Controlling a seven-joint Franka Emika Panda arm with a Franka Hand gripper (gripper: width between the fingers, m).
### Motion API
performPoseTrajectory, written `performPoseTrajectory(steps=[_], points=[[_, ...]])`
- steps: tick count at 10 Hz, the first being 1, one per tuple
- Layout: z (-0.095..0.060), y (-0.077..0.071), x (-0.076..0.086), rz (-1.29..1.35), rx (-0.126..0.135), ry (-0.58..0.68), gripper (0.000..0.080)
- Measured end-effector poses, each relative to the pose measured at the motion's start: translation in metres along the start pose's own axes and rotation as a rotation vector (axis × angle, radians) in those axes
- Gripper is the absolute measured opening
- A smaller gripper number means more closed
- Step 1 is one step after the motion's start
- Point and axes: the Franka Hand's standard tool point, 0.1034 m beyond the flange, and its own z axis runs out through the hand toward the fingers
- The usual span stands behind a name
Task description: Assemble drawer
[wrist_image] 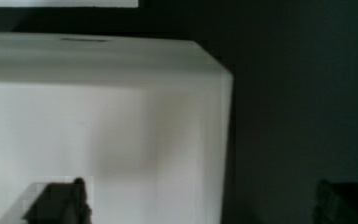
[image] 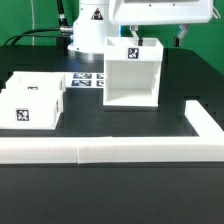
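Exterior view: drawer box (image: 130, 75) stands upright on the table (image: 120, 185) before the marker board (image: 88, 79), open face toward the camera, long axis vertical. My gripper (wrist_image: 202, 205) hovers above it, fingers spread wide.

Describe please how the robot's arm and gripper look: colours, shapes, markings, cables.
The robot arm has smooth, rounded white shells; its white base column carries a small black marking. A thin black cable curves near the base. In the wrist view the gripper shows two dark, blocky fingertips; details are blurred.
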Motion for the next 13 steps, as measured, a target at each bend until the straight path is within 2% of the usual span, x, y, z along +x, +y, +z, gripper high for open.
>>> performPoseTrajectory(steps=[2, 3, 4, 5, 6, 11, 12, 13], points=[[0.006, 0.001, -0.004, 0.001, -0.001, -0.011, 0.0397], [0.006, 0.001, -0.004, 0.002, -0.001, -0.011, 0.0397], [0.006, 0.001, -0.004, 0.001, -0.001, -0.011, 0.0188], [0.006, 0.001, -0.004, 0.001, -0.001, -0.011, 0.0067], [0.006, 0.001, -0.004, 0.001, 0.000, -0.011, 0.0036], [0.006, 0.001, -0.004, 0.001, 0.000, -0.011, 0.0036], [0.005, 0.003, 0.000, -0.015, 0.000, -0.011, 0.0036], [0.004, 0.006, 0.014, -0.016, 0.006, -0.002, 0.0037]])
